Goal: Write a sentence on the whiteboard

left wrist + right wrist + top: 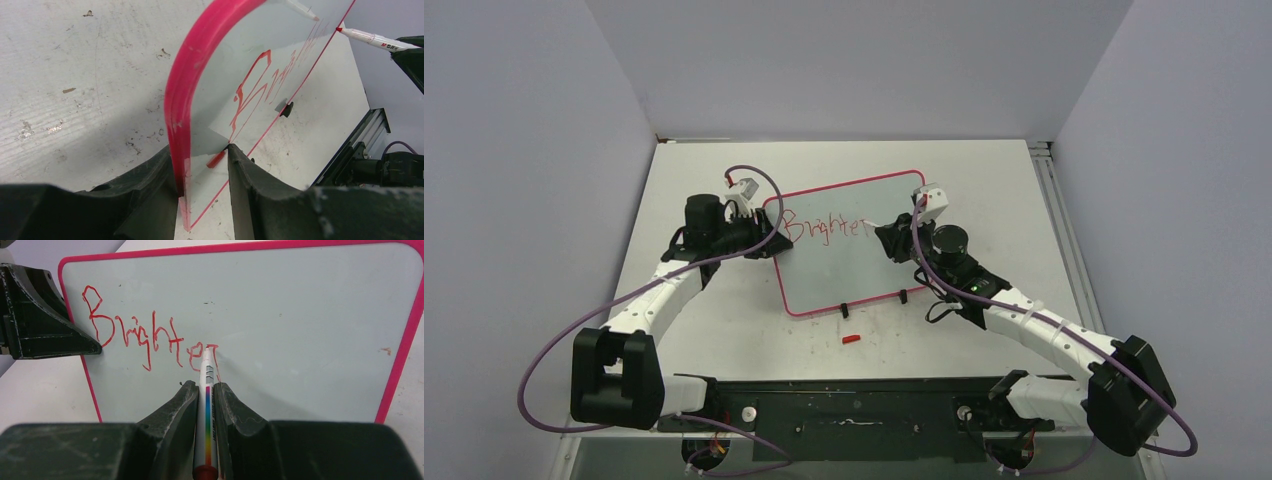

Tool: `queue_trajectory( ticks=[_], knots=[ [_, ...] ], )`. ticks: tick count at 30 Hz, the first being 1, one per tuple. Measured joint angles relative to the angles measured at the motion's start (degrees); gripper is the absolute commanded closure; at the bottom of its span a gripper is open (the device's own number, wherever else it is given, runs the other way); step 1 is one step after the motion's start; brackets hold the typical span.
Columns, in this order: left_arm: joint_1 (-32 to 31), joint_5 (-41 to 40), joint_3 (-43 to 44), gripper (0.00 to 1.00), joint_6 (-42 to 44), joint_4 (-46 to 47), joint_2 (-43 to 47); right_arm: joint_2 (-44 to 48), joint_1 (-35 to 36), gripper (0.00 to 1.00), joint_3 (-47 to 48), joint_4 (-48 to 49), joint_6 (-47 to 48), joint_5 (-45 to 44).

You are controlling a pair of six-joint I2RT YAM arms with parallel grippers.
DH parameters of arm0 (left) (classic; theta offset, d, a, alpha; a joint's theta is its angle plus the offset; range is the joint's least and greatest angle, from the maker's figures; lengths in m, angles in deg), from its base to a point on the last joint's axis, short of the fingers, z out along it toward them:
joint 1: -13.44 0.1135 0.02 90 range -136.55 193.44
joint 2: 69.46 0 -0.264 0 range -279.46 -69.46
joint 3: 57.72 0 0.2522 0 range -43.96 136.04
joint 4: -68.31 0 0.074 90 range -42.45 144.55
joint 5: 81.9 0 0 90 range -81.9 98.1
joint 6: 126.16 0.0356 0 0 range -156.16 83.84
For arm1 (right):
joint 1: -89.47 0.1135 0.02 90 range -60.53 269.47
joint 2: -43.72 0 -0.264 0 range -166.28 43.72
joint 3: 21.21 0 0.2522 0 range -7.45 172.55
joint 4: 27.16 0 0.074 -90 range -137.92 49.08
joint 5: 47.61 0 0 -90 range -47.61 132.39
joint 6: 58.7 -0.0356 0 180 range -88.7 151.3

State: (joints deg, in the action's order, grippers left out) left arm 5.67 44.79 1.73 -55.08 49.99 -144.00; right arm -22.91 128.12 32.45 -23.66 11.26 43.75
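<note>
The whiteboard (864, 275) stands tilted on the table, with a glossy white face and a pink frame (182, 85). The sentence (145, 337) in red reads "Brighter" across its upper left (822, 228). My right gripper (205, 386) is shut on a white marker (207, 405) with a rainbow stripe. The marker's tip hovers just off the board at the last letter. From the top view that right gripper (896, 238) sits at the board's upper middle. My left gripper (200, 150) straddles the board's left edge (770, 243), one finger against the frame's back and the other on the face.
A red marker cap (851, 339) lies on the table in front of the board. Two small black feet (845, 311) prop the board's near edge. An aluminium rail (1049, 200) runs along the table's right side. Grey walls close in on three sides.
</note>
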Motion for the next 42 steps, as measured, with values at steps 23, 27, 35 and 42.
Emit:
queue_trajectory(
  ticks=[23, 27, 35, 42],
  knots=[
    [0.0, 0.0, 0.0, 0.66, 0.1, -0.2, 0.1, -0.8, 0.0, 0.95, 0.0, 0.0, 0.3, -0.2],
    [0.0, 0.0, 0.0, 0.66, 0.1, -0.2, 0.1, -0.8, 0.0, 0.95, 0.0, 0.0, 0.3, -0.2],
    [0.0, 0.0, 0.0, 0.66, 0.2, -0.2, 0.1, -0.8, 0.0, 0.95, 0.0, 0.0, 0.3, -1.1],
    [0.0, 0.0, 0.0, 0.66, 0.3, -0.2, 0.1, -1.0, 0.0, 0.95, 0.0, 0.7, 0.3, -2.3]
  ],
)
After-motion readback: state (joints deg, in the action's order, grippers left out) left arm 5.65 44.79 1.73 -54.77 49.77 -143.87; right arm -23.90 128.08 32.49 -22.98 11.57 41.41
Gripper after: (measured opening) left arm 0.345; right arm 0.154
